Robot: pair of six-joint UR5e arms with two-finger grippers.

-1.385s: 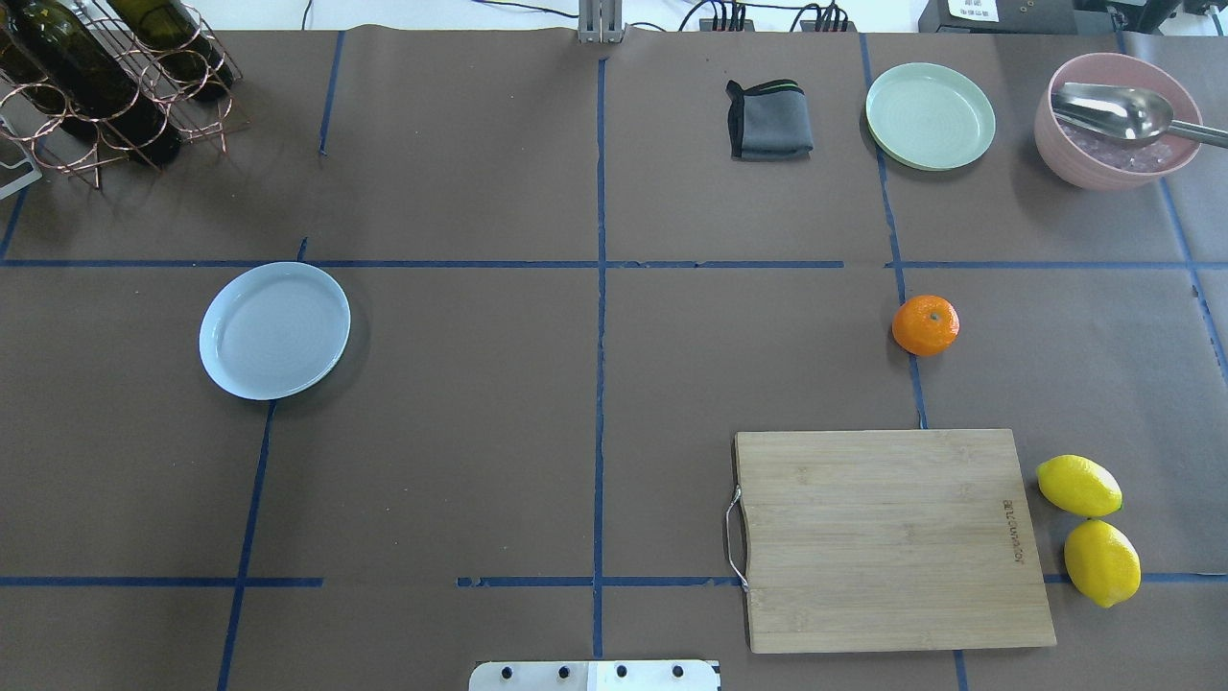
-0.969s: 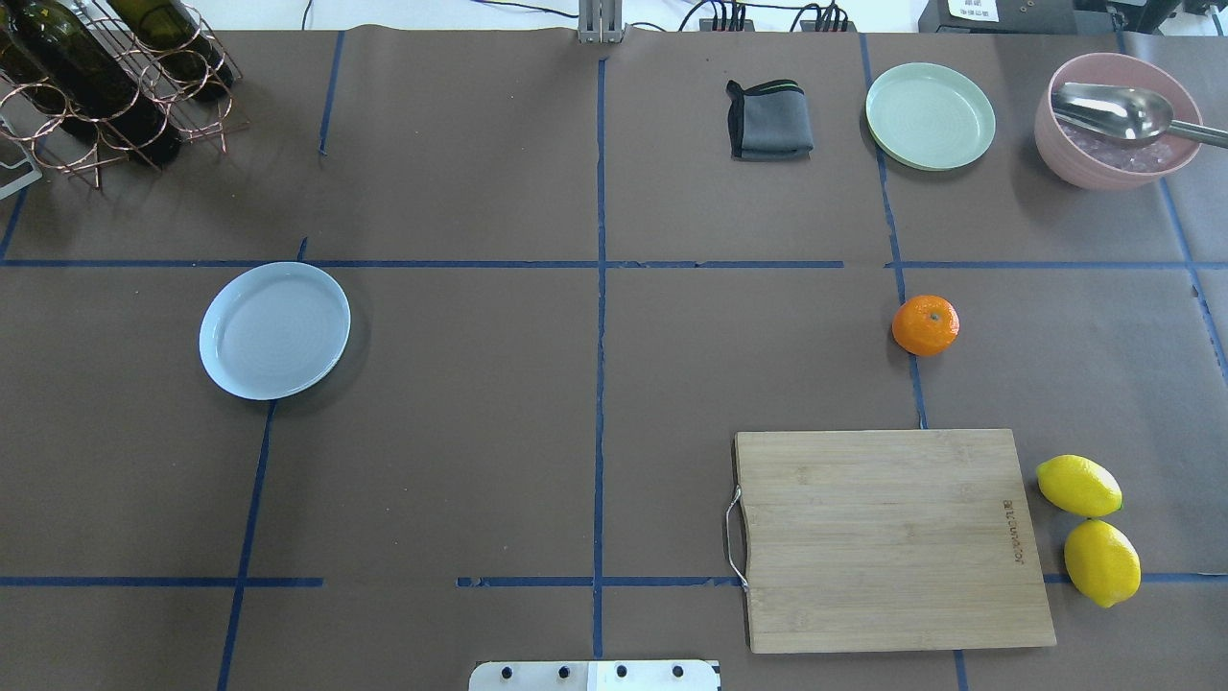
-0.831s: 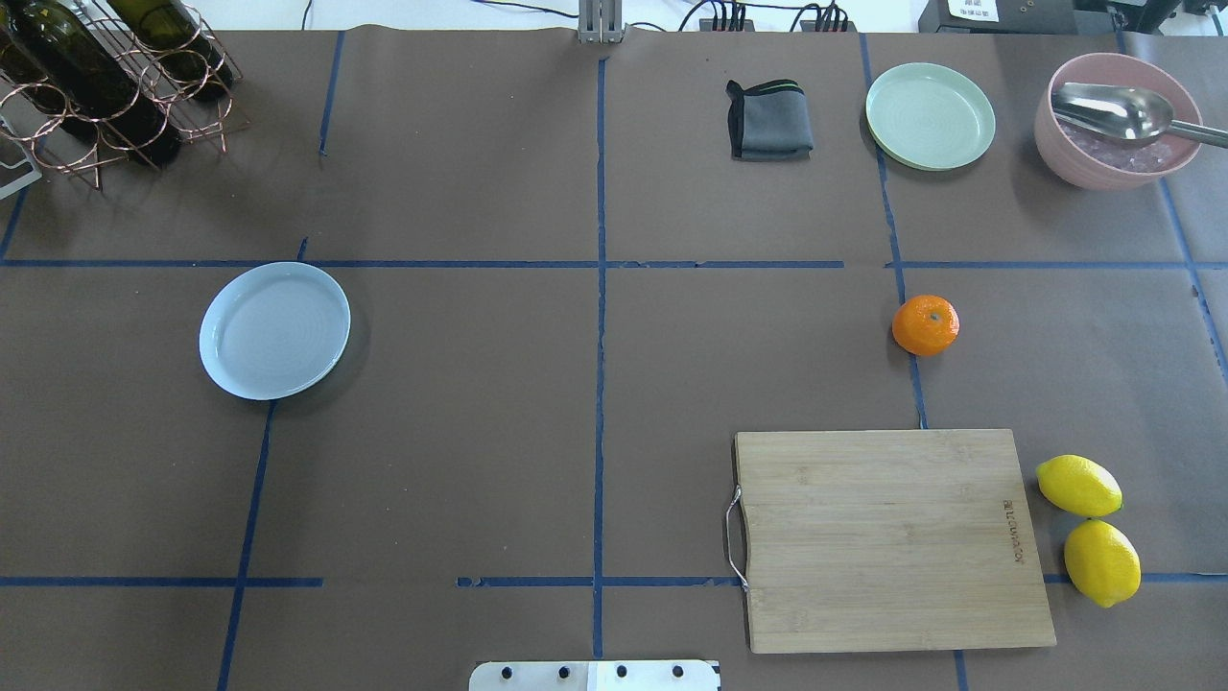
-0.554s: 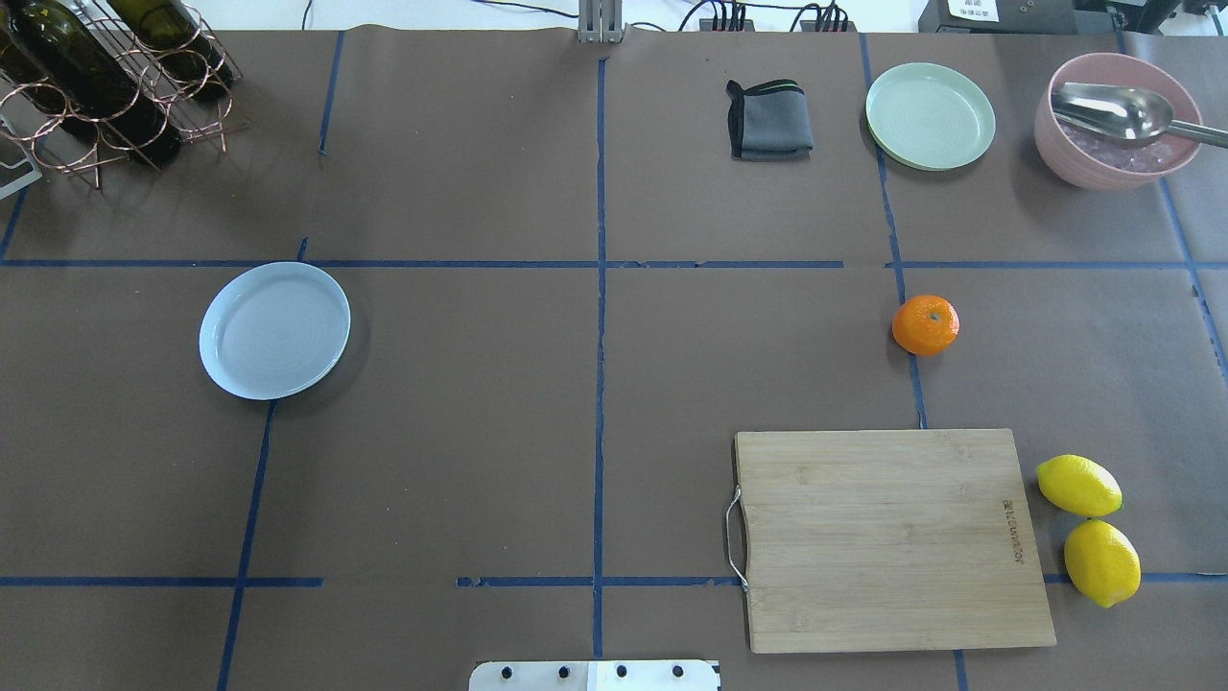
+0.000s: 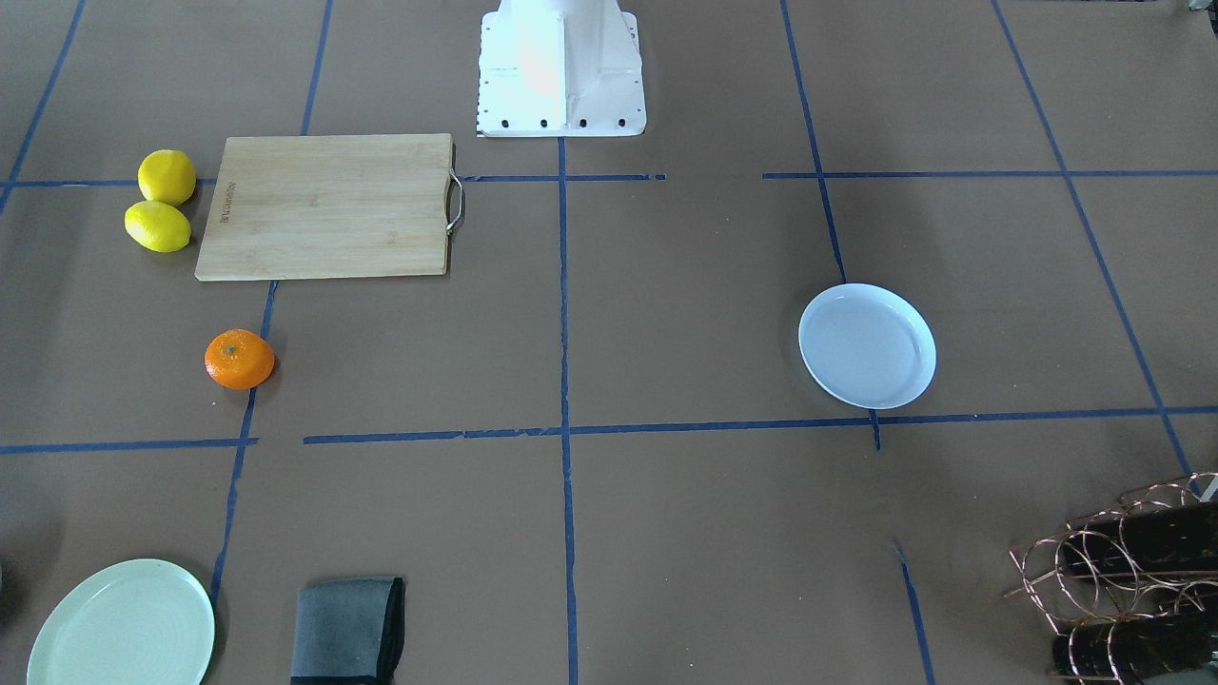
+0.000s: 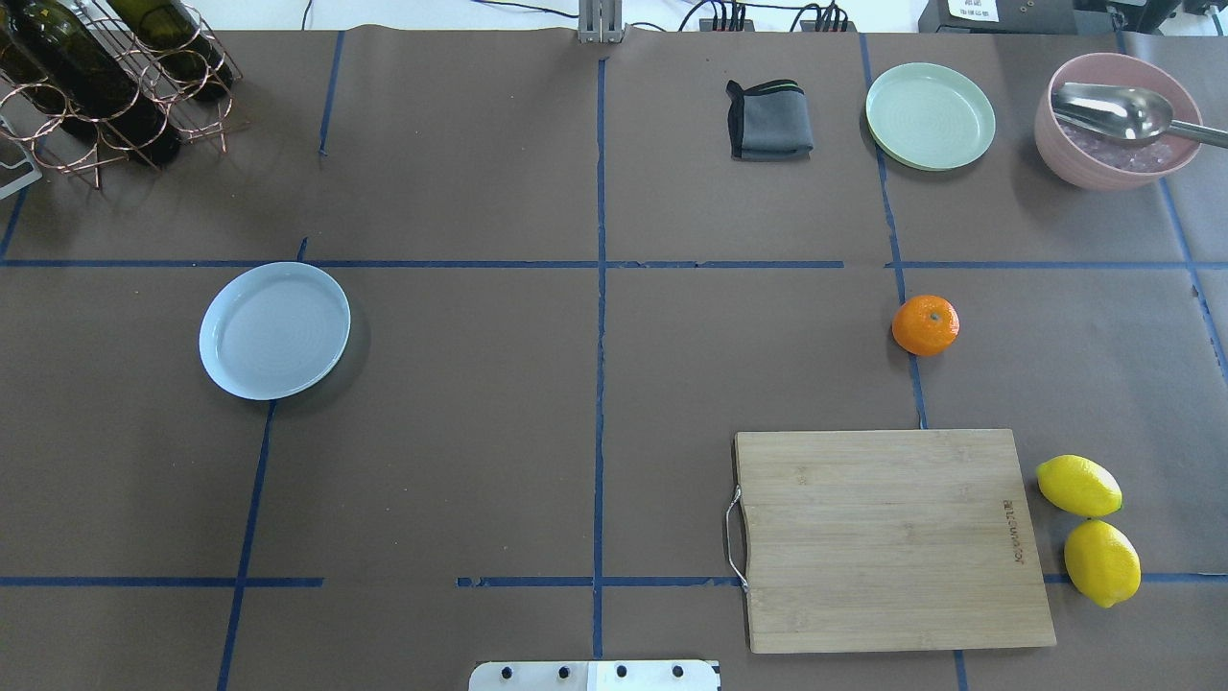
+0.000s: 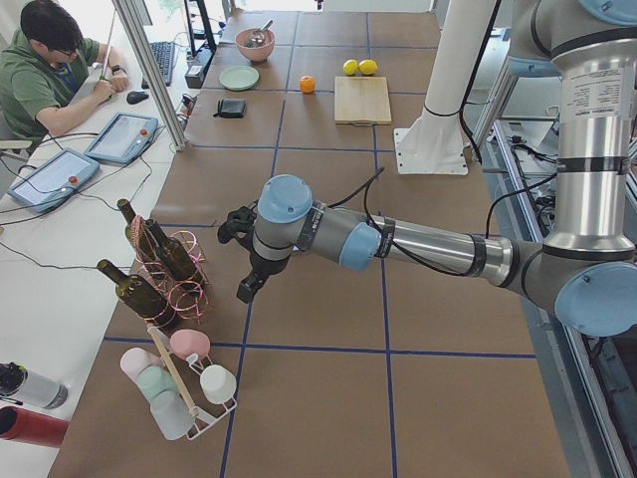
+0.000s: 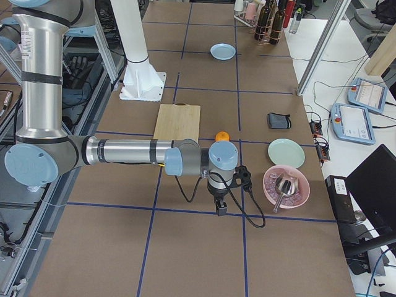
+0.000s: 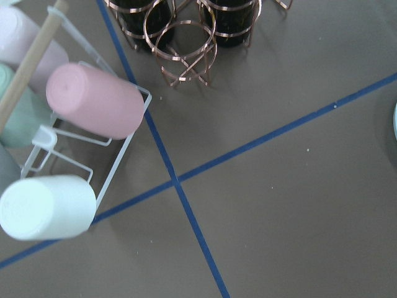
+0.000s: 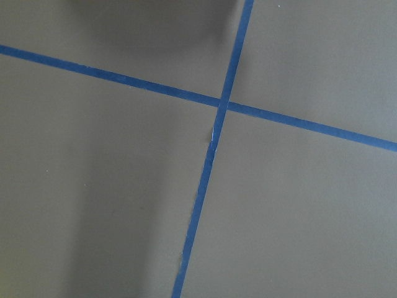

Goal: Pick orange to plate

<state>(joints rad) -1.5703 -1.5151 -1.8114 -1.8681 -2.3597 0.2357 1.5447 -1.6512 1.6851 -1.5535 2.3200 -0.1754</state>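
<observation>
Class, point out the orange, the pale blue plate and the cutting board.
orange (image 6: 925,325), overhead view, top of fruit.
plate (image 6: 274,330), overhead view, bare centre.
cutting board (image 6: 887,537), overhead view, middle of wood.

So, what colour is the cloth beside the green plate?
The cloth is grey with black edging; clearest in the overhead view.

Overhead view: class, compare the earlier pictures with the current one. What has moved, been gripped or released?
Nothing visibly changed. The orange lies where it was, untouched, and the plate sits empty in the same place.
</observation>
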